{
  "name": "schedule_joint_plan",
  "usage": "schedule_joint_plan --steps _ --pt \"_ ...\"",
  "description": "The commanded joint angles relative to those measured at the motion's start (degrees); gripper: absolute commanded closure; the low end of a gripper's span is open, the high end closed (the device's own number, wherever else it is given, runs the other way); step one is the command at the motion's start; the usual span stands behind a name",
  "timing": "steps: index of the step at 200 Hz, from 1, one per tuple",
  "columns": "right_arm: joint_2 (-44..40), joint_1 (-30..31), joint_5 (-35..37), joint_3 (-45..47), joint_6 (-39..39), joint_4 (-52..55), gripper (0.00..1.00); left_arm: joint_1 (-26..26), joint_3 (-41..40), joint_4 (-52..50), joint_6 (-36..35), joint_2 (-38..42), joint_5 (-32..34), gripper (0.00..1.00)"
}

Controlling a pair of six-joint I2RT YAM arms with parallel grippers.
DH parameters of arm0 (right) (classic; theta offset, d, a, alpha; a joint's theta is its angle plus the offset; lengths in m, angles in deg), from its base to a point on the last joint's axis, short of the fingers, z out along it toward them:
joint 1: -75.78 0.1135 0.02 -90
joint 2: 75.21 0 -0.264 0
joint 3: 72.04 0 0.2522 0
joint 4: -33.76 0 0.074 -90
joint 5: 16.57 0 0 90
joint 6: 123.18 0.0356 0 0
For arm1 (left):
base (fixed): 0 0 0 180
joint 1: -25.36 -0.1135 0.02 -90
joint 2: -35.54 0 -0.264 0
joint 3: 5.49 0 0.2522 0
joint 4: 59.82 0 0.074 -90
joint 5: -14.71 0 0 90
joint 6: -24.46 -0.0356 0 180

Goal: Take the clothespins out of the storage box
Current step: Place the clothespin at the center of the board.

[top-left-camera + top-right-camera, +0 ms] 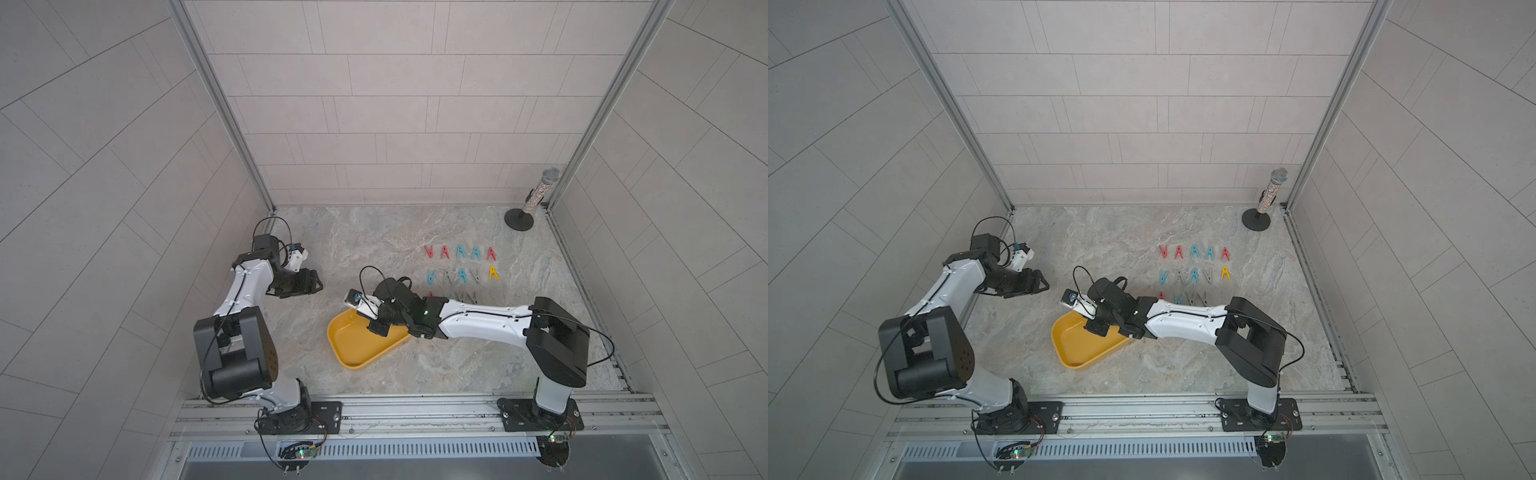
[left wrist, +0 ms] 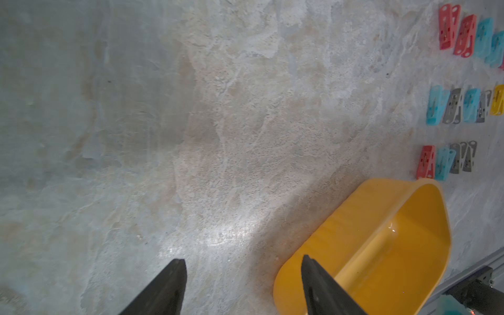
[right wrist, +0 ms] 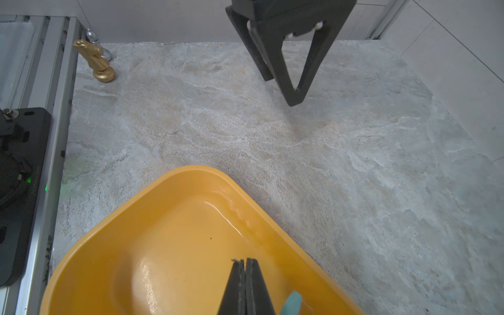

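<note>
The yellow storage box (image 1: 353,353) (image 1: 1075,353) lies near the table's front centre. My right gripper (image 1: 377,326) (image 1: 1098,326) (image 3: 245,260) hangs over the inside of the box (image 3: 169,245), jaws closed on a teal clothespin. The tip of that clothespin (image 3: 293,302) shows right beside the fingers. The box floor that shows is bare. Several red, teal, grey and yellow clothespins (image 1: 459,252) (image 1: 1194,252) (image 2: 463,35) lie in three rows on the table behind the box. My left gripper (image 1: 312,284) (image 1: 1040,284) (image 2: 243,261) (image 3: 283,90) hovers open and empty to the left.
A microphone on a round black stand (image 1: 536,195) (image 1: 1268,195) stands in the back right corner. A gold chess knight (image 3: 99,61) with a silver piece (image 3: 94,36) behind it stands by the aluminium rail (image 3: 51,109). Tiled walls close in three sides.
</note>
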Motion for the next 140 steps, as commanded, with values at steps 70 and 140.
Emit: schedule_joint_plan --steps 70,140 --pt "-9.31 -8.42 -4.01 1.68 18.10 9.10 1.00 12.18 0.27 -1.51 -3.81 0.34 0.36 0.26" --pt "-16.32 -14.92 -3.14 6.85 27.08 13.80 1.00 14.33 0.71 -0.68 -3.16 -1.41 3.00 0.26"
